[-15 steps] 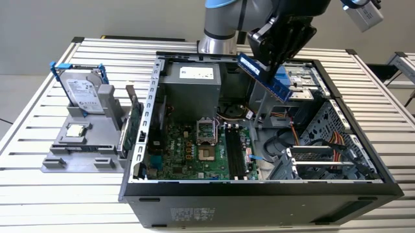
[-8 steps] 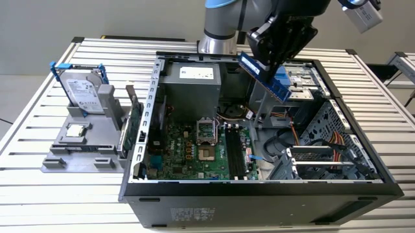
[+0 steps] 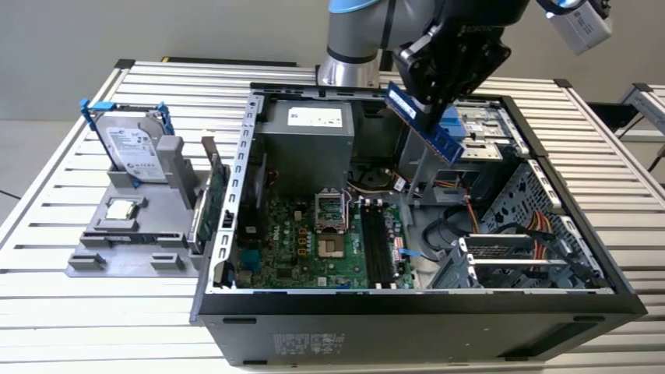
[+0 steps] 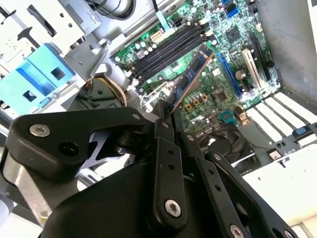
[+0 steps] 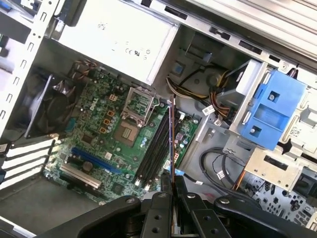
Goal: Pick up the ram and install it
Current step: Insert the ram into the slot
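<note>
Your claw point(image 3: 432, 95) is clamped on the ram point(image 3: 431, 128), which hangs tilted in the air over the open case point(image 3: 416, 327). In the second wrist view the stick juts from the claw's tips above the motherboard point(image 4: 218, 84), near the black memory slots point(image 4: 168, 49).

The ram point(image 3: 428, 125), a long, thin blue stick with black chips, hangs tilted in the air above the open case point(image 3: 416, 301), clamped near its middle in the pincer point(image 4: 165, 110).
</note>
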`<state>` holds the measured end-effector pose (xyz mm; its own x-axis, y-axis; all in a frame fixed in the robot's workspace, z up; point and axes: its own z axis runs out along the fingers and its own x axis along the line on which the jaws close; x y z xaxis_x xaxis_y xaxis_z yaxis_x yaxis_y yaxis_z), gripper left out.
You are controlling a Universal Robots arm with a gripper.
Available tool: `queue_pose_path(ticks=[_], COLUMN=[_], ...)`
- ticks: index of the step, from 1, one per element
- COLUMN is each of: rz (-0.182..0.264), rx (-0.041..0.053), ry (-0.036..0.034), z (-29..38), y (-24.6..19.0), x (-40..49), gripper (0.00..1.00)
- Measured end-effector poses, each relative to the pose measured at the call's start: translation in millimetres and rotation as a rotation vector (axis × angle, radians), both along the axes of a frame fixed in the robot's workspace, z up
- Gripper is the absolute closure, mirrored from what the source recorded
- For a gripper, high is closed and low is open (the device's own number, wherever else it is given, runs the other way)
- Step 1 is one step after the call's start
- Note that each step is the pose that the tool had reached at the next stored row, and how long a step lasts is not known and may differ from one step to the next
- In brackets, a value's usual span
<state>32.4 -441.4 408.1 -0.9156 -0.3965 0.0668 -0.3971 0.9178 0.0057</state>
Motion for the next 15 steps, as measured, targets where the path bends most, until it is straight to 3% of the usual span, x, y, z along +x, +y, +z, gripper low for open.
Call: queue_pose_path(ticks=[15], rz=[-0.094], rx=[0.0000], ry=[0.0000], z=[0.0], y=[0.0], x=[0.0], gripper=[1.00])
